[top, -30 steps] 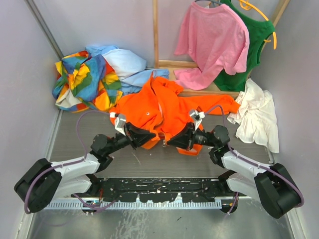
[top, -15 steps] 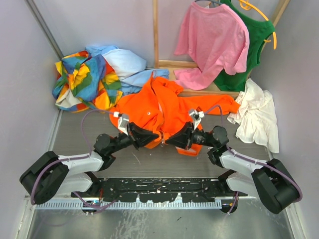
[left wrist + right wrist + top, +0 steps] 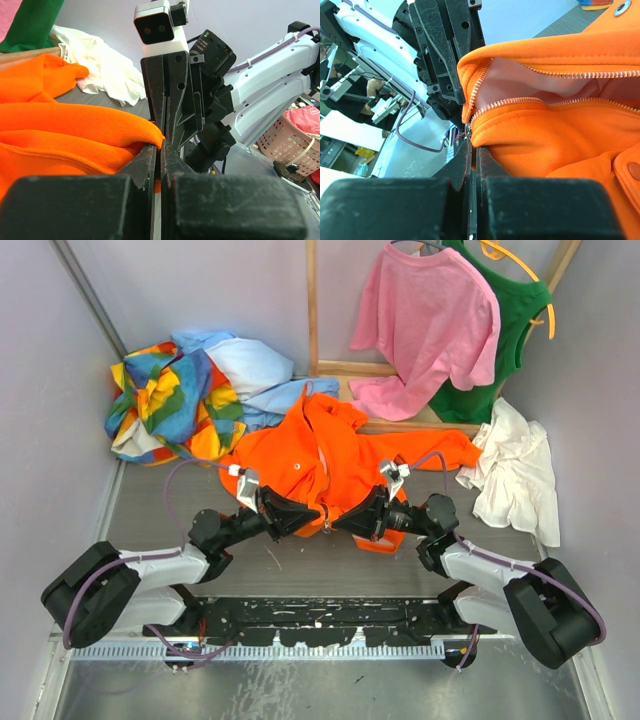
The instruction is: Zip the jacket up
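The orange jacket [image 3: 330, 455] lies crumpled in the middle of the table, its front open. My left gripper [image 3: 314, 515] and right gripper [image 3: 339, 524] meet tip to tip at its near hem. In the left wrist view the left gripper [image 3: 159, 150] is shut on a fold of orange hem [image 3: 90, 125]. In the right wrist view the right gripper [image 3: 472, 146] is shut on the jacket [image 3: 560, 145] just below the zipper slider [image 3: 468, 133]. The zipper teeth [image 3: 510, 101] are parted above it and show the pale lining [image 3: 530, 85].
A multicoloured garment [image 3: 170, 400] and a light blue one [image 3: 250, 370] are piled at the back left. A pink T-shirt [image 3: 425, 325] and a green shirt [image 3: 510, 330] hang at the back right. A white cloth [image 3: 515, 475] lies at the right. A wooden frame [image 3: 313, 310] stands behind.
My left gripper has moved right and my right gripper slightly left, so their tips now meet at the jacket's hem. Little has moved in the last half second.
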You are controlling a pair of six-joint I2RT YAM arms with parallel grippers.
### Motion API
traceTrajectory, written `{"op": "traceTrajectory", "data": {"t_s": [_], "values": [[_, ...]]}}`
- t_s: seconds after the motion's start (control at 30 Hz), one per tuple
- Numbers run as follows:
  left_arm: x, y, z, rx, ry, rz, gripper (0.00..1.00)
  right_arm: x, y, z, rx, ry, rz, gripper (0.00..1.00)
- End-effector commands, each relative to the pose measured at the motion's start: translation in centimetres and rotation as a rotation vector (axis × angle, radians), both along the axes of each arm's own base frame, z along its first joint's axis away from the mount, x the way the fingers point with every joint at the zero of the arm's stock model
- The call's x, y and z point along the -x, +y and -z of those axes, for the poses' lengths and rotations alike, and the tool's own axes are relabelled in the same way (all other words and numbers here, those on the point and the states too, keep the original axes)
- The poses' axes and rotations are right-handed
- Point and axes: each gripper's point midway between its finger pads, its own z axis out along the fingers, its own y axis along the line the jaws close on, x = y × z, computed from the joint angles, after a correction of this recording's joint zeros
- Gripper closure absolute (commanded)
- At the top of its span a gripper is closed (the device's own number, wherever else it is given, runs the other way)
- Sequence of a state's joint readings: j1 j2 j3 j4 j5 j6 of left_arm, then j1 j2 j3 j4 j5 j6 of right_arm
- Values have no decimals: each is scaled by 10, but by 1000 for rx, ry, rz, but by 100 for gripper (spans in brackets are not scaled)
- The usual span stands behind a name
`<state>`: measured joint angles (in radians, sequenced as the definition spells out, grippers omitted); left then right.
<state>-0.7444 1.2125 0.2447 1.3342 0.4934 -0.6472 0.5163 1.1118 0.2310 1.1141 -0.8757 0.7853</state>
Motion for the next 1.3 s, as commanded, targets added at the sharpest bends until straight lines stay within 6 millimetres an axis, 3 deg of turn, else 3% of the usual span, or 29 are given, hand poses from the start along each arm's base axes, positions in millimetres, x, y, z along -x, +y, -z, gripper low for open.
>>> {"op": "traceTrajectory", "data": {"t_s": [0.0, 1.27], "values": [[3, -2, -35, 87, -95, 14, 100, 2, 2, -18, -46, -86, -9, 99], [-2, -2, -33, 90, -75, -4, 100, 10, 0, -23, -51, -108, -37, 99]]}}
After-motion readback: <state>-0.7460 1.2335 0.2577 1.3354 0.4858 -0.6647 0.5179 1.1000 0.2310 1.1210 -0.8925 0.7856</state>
